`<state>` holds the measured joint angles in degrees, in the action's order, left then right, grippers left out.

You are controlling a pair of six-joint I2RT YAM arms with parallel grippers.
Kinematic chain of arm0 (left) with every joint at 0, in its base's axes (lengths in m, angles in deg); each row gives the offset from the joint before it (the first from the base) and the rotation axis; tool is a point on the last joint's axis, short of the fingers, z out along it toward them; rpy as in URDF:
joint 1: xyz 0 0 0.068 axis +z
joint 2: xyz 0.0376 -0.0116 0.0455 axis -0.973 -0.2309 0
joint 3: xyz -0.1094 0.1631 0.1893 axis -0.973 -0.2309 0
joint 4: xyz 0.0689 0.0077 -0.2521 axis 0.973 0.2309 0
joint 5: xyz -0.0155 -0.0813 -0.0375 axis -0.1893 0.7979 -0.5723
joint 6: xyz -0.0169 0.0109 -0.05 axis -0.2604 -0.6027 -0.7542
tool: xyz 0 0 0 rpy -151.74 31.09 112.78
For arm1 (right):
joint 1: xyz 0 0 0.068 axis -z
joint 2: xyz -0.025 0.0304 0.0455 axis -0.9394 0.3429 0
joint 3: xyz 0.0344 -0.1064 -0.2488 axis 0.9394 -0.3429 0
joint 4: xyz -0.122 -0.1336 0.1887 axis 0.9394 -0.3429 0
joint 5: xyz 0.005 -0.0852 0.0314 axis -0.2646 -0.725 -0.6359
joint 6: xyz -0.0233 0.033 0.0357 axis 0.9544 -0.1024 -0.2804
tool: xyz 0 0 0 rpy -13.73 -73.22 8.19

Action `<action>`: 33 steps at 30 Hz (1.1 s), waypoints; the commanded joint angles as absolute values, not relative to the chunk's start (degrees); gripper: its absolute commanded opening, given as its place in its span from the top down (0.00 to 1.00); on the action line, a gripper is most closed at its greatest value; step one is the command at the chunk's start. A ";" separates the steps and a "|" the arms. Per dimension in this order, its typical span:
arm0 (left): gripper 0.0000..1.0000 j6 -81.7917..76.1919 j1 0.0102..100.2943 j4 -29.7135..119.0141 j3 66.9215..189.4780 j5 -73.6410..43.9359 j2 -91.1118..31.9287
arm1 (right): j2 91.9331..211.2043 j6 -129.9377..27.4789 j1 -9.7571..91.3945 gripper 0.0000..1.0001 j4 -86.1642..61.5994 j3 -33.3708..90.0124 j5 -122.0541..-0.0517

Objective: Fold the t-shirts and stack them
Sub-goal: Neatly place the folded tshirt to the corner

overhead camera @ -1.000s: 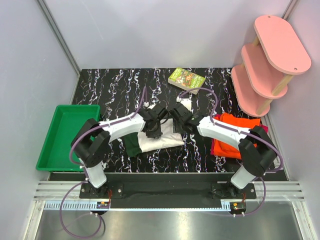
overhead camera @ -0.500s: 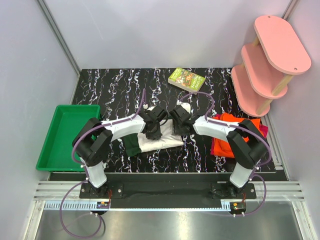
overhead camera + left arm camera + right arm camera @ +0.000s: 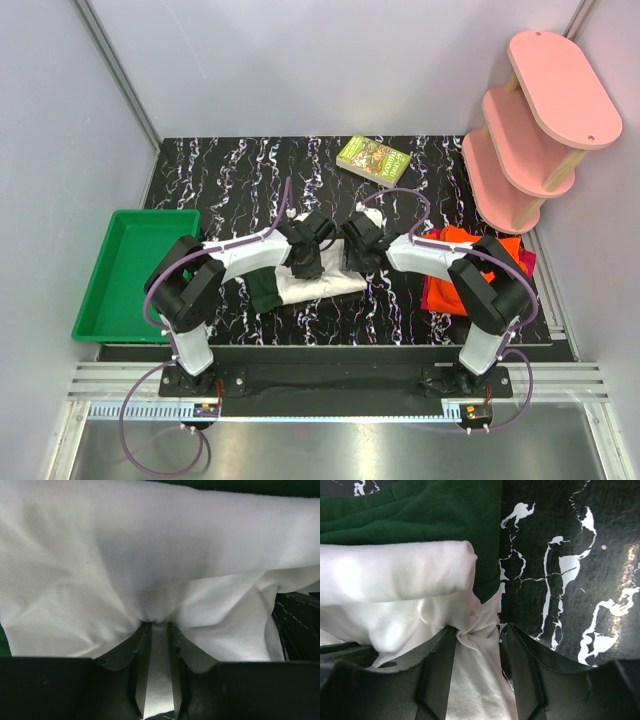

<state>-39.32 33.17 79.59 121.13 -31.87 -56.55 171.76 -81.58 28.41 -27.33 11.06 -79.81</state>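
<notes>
The cream-white t-shirt (image 3: 318,284) with dark green sleeves lies partly folded at the table's middle. My left gripper (image 3: 305,263) is over its upper left part. In the left wrist view the narrow jaws (image 3: 158,626) are shut on a pinch of white cloth (image 3: 150,555). My right gripper (image 3: 358,256) is at the shirt's upper right edge. In the right wrist view its jaws (image 3: 477,632) are still open around a puckered bunch of white cloth (image 3: 395,575), with a green sleeve (image 3: 420,510) behind. An orange t-shirt (image 3: 442,288) lies at the right on a magenta-red one (image 3: 528,256).
A green tray (image 3: 155,213) sits at the left table edge. A small green book (image 3: 373,159) lies at the back. A pink tiered shelf (image 3: 540,120) stands at the back right. Black marbled tabletop (image 3: 230,180) surrounds the shirts.
My right gripper has shifted a little to the left and nearer, its elbow rising. The left arm has stayed put.
</notes>
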 commanded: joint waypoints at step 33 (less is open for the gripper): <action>0.68 -37.62 25.77 72.15 108.78 -36.65 -22.40 | 158.91 -70.87 27.85 1.00 -47.10 21.41 -100.75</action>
<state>-36.30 26.39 73.43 113.09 -33.83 -29.41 162.63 -73.41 27.79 -42.10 17.53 -92.18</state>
